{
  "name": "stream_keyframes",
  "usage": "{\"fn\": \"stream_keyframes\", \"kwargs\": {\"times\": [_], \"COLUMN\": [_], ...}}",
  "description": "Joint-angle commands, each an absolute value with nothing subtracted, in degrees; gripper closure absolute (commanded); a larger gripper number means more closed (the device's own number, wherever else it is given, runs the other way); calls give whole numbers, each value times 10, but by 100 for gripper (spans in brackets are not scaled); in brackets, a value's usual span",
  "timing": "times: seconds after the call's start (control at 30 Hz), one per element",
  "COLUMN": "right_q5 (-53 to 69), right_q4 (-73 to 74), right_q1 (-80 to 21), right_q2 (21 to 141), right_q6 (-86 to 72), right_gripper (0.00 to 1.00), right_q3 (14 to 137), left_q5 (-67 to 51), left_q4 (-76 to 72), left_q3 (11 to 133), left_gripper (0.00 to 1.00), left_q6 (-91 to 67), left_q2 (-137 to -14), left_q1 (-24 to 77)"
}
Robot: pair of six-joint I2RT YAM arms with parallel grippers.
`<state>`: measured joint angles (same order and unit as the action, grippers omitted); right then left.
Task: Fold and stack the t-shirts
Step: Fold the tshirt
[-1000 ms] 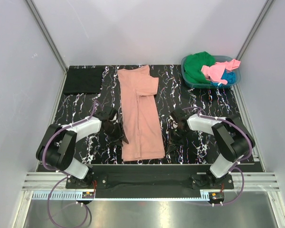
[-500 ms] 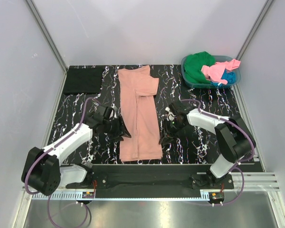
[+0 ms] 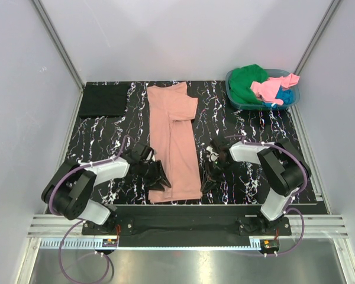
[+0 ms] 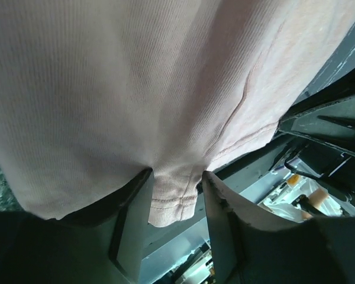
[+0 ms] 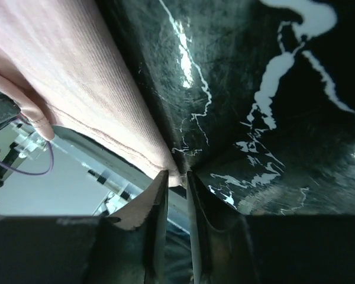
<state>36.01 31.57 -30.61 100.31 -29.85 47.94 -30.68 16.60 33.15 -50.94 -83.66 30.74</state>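
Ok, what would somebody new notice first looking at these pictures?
Probably the long salmon-pink shirt laid down the middle of the dark marbled table, with the left hand and right hand at its near corners, fingers around the hem. Then the teal basket of bright clothes at the far right, and a folded black shirt far left.

A robotics test cell in a lab is shown, not a home. Two arms are bolted to an aluminium rail (image 3: 183, 223) at the near edge of a black marbled table (image 3: 248, 127). The table is closed in by plain white panels (image 3: 183, 35) held in metal framing. Loose purple cables (image 3: 65, 260) are run from the arm bases, apparently to small boards on the rail.
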Motion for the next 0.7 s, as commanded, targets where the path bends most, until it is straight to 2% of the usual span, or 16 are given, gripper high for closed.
{"fn": "stream_keyframes", "kwargs": {"times": [0.0, 0.1, 0.17, 0.3, 0.37, 0.4, 0.57, 0.67], "right_q5": [310, 280, 247, 205, 194, 197, 273, 282], "right_q4": [299, 261, 251, 244, 254, 263, 198, 180], "right_q1": [-310, -309, -307, -282, -263, -236, -160, -145], "right_q2": [969, 941, 946, 1041, 1090, 1134, 1239, 1305], "right_q6": [-299, -324, -327, -314, -315, -329, -444, -440], "right_gripper": [75, 73, 68, 53, 50, 50, 36, 30], "right_q3": [486, 533, 577, 747, 813, 871, 978, 1065], "left_q5": [-240, -244, -251, -252, -258, -260, -261, -258], "left_q4": [235, 249, 254, 266, 267, 267, 273, 282], "left_q3": [336, 356, 370, 416, 438, 443, 461, 467], "left_gripper": [53, 47, 46, 43, 43, 43, 42, 42], "left_q6": [-477, -450, -439, -398, -385, -375, -328, -312], "left_q2": [-836, -838, -834, -831, -826, -819, -805, -802], "left_q1": [311, 315, 322, 337, 340, 341, 341, 340]}}
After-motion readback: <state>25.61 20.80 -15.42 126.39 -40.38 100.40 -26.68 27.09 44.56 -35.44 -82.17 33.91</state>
